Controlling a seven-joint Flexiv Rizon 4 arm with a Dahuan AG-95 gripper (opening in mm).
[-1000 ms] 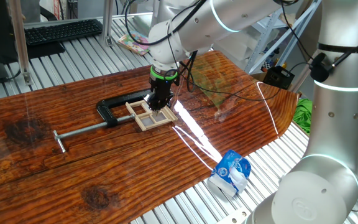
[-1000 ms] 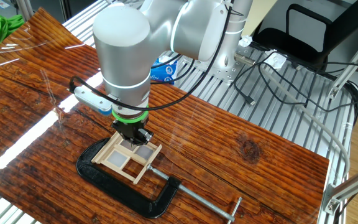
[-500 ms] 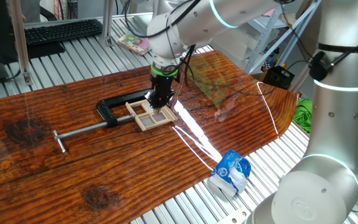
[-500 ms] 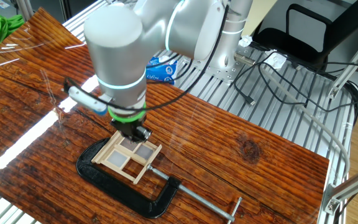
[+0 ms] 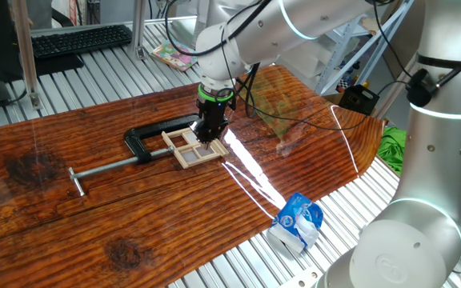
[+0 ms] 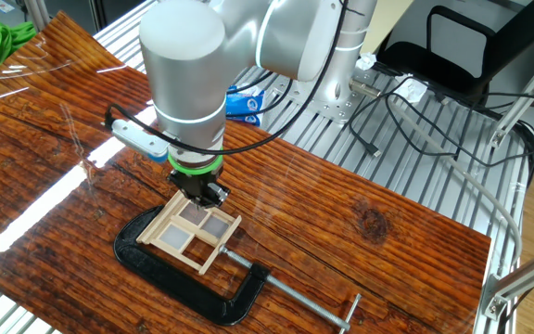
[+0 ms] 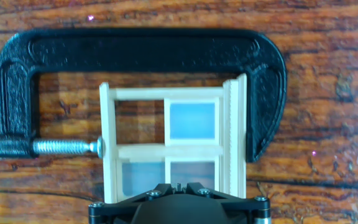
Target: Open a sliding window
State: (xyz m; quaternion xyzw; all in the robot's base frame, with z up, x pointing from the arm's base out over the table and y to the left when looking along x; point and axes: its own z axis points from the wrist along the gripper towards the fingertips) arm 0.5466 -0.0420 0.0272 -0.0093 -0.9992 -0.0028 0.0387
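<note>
Sliding window lies flat on table, clamped in black C-clamp. Gripper tip sits on its frame edge; finger spread cannot tell. Hand view alone shows the left panes see-through to wood, the right glazed.

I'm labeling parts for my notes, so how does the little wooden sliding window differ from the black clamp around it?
The sliding window is pale wood; the C-clamp is black metal. The window is a small rectangle split into panes; the clamp is a larger open C with a long screw bar. The window sits inside the clamp's mouth, and the gripper is over the window only. Both lie flat on the wooden table.
</note>
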